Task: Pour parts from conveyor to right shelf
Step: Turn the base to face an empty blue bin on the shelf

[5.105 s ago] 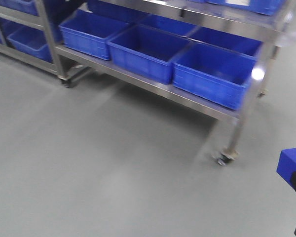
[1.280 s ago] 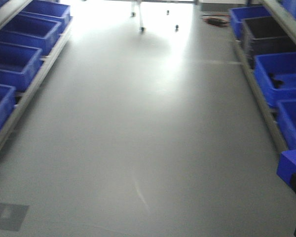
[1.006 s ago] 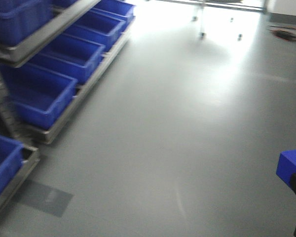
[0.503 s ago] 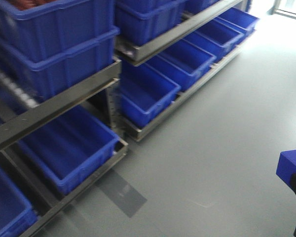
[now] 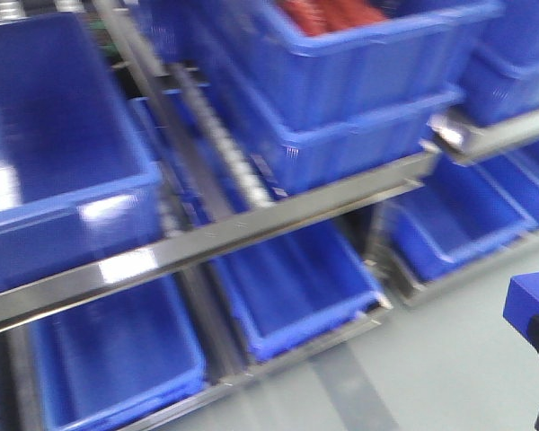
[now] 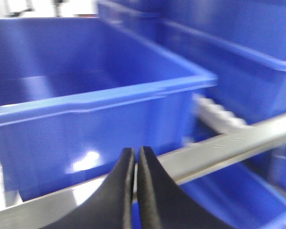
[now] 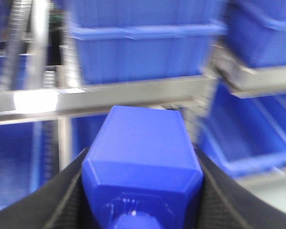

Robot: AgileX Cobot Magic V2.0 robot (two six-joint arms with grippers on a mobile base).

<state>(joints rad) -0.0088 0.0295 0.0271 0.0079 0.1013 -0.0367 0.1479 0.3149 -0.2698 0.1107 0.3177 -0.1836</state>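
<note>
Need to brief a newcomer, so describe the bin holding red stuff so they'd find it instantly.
In the front view, find the steel rack full of blue bins. On its upper level, right of the roller rail, two bins sit stacked; take the top bin. It alone shows red contents.

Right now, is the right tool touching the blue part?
Touching. The right wrist view shows the right tool squeezing the blue part, black fingers against both sides.
</note>
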